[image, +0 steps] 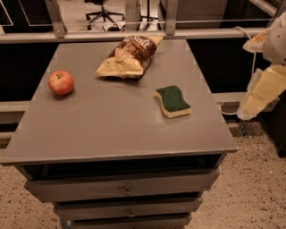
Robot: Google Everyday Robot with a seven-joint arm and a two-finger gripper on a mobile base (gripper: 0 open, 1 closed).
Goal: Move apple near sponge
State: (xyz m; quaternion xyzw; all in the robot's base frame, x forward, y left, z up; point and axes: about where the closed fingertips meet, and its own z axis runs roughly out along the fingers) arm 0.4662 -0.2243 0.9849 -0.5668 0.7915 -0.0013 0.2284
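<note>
The apple [60, 82], small, round and red, sits on the grey table [111, 129] near its left edge. The sponge [172, 101], dark green on top with a pale yellow base, lies flat on the right half of the table. The two are far apart, with bare tabletop between them. My gripper [248, 111] hangs at the lower end of the cream-coloured arm [266, 87], beyond the table's right edge. It is to the right of the sponge and touches nothing.
A brown-and-tan chip bag [127, 56] lies at the back middle of the table. Drawers [127, 190] run below the front edge. A rail [134, 35] runs behind the table, with an office chair [103, 11] beyond it.
</note>
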